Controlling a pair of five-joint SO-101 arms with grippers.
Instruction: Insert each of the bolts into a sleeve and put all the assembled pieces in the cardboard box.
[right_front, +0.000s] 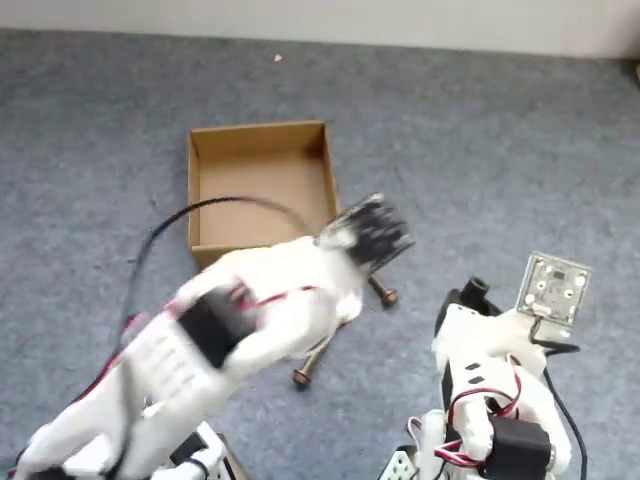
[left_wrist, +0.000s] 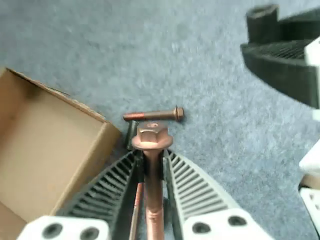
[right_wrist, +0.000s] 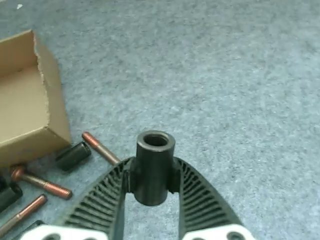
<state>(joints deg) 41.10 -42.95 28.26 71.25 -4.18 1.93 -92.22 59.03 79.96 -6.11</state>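
My left gripper (left_wrist: 152, 155) is shut on a copper bolt (left_wrist: 151, 172), whose hex head points away from the wrist. In the high view this gripper (right_front: 372, 235) hovers just right of the cardboard box (right_front: 260, 185). My right gripper (right_wrist: 151, 169) is shut on an upright black sleeve (right_wrist: 155, 165) with its bore facing the camera; in the high view it (right_front: 472, 292) is right of the loose parts. Loose bolts (right_wrist: 100, 147) (right_wrist: 40, 182) and a black sleeve (right_wrist: 73, 155) lie on the carpet by the box corner (right_wrist: 30, 105).
Grey carpet covers the table. Another loose bolt (left_wrist: 155, 115) lies on it beyond my left gripper. Two bolts (right_front: 383, 290) (right_front: 312, 362) show beside the left arm in the high view. The other arm's dark fingers (left_wrist: 285, 55) are close by in the left wrist view.
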